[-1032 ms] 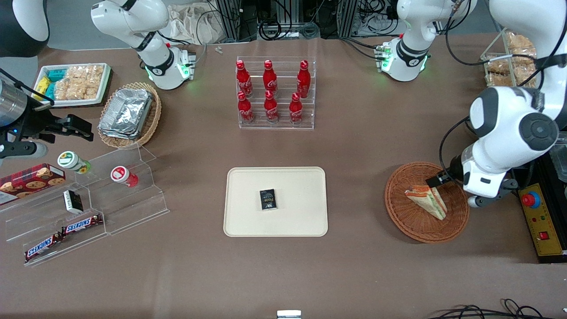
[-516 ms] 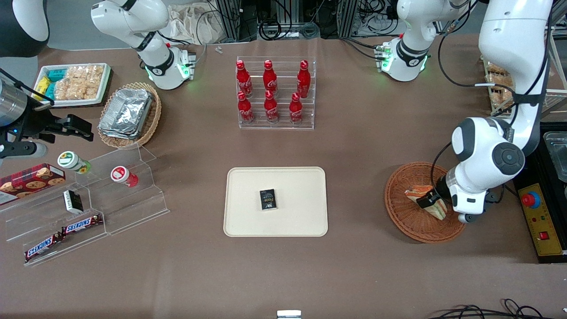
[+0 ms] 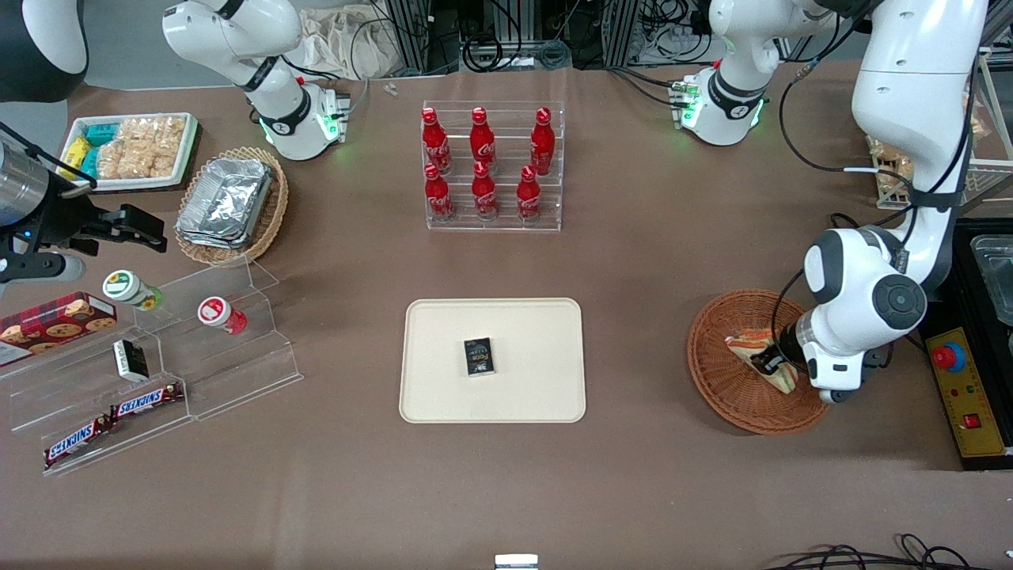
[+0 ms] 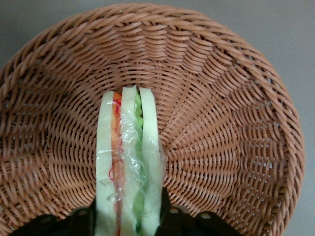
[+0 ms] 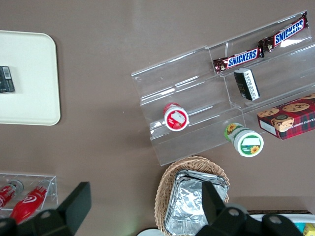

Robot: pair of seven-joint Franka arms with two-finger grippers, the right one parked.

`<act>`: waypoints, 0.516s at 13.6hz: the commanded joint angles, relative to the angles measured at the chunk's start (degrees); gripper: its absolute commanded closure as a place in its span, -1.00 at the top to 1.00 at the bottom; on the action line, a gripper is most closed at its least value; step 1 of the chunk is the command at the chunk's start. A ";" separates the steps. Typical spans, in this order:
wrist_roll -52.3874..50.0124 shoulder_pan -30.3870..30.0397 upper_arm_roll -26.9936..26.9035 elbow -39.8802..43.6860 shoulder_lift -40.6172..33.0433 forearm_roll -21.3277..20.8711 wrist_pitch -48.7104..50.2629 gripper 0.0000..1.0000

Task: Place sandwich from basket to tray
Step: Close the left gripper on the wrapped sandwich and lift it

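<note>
The sandwich [image 3: 746, 343] [image 4: 129, 157], a clear-wrapped wedge of pale bread with orange-red and green layers, lies in the round reddish-brown wicker basket [image 3: 724, 384] [image 4: 226, 123] toward the working arm's end of the table. My gripper [image 3: 772, 362] [image 4: 128, 204] is down inside the basket, its black fingers [image 4: 165, 206] pressed against both bread faces, shut on the sandwich. The arm's wrist hides part of the wedge in the front view. The cream tray [image 3: 538, 332] lies flat at the table's middle, apart from the basket.
A small black packet [image 3: 478, 356] lies on the tray. A clear rack of red bottles [image 3: 492, 166] stands farther from the camera. A yellow box with a red button [image 3: 961, 380] sits beside the basket. Clear stepped shelves with snacks [image 3: 158, 356] are toward the parked arm's end.
The working arm came down onto the sandwich; the fingers now hold its sides. The sandwich, basket and tray stay where they were.
</note>
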State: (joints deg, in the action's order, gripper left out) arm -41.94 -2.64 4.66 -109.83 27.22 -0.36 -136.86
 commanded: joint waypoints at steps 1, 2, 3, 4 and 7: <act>0.19 -0.08 -0.09 0.75 -4.70 -0.69 6.04 -1.00; 0.54 0.00 0.17 1.80 -6.81 -0.61 10.34 -1.00; 1.15 0.70 0.44 2.94 -8.31 -0.35 13.61 -1.00; 1.68 0.88 1.92 4.00 -9.54 -0.17 16.68 -1.00; 6.76 0.80 11.40 6.03 -10.61 0.18 22.50 -1.00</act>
State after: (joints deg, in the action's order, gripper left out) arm -37.81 -2.28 11.31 -104.55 16.93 -0.38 -117.24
